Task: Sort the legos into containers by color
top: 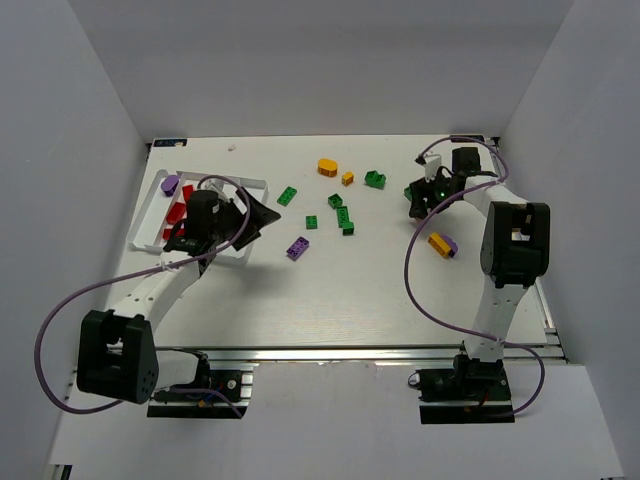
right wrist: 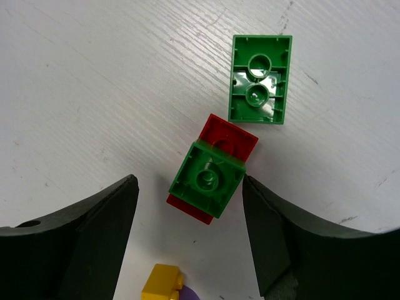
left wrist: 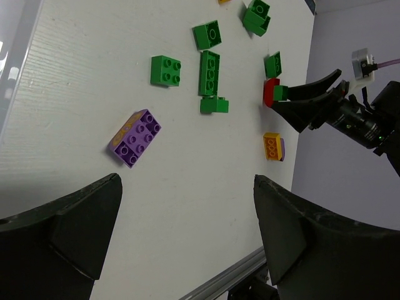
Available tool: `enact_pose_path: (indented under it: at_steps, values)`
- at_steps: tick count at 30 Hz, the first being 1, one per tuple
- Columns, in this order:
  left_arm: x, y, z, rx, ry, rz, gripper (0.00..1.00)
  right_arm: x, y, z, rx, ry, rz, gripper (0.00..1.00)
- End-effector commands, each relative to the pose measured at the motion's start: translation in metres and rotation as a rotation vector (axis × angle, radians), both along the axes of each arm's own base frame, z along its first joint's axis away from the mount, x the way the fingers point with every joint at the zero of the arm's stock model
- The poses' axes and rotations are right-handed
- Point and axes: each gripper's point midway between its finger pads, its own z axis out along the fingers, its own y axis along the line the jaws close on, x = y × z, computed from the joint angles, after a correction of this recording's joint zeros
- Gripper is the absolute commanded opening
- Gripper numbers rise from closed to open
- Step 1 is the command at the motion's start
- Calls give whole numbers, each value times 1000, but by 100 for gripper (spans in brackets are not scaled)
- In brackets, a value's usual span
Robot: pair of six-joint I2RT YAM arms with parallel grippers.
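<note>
A small green lego stacked on a red one (right wrist: pixel 206 178) lies on the table between the fingers of my right gripper (right wrist: pixel 189 181). The right fingertip touches its corner and the left one stands apart, so the gripper is open. An upturned green lego (right wrist: pixel 260 79) lies just beyond. My left gripper (left wrist: pixel 186 180) is open and empty above bare table beside the white tray (top: pixel 147 210). Purple (top: pixel 170 183) and red (top: pixel 180 212) legos lie in the tray's containers. A purple lego (left wrist: pixel 135 137) lies ahead of the left gripper.
Loose green legos (top: pixel 345 218), (top: pixel 287 196), (top: pixel 375 179) and orange ones (top: pixel 328 167), (top: pixel 347 178) lie across the table's middle and back. An orange-and-purple piece (top: pixel 442 244) lies near the right arm. White walls enclose the table.
</note>
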Motion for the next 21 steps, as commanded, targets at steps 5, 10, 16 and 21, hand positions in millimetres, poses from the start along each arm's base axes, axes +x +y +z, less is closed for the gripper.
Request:
enact_pose_path:
  at_steps: [5, 10, 16, 21]
  values:
    - [15, -12, 21, -1, -56, -11, 95, 16, 10, 16, 23, -21, -85, 65]
    - [16, -13, 20, 0, -55, -14, 95, 17, 9, 18, 23, -49, -93, 60]
    - [13, -19, 19, -9, -54, -24, 95, 26, 5, 14, 6, -64, -128, 51]
    - [12, -21, 19, -8, -56, -26, 95, 28, 3, 12, -2, -64, -132, 46]
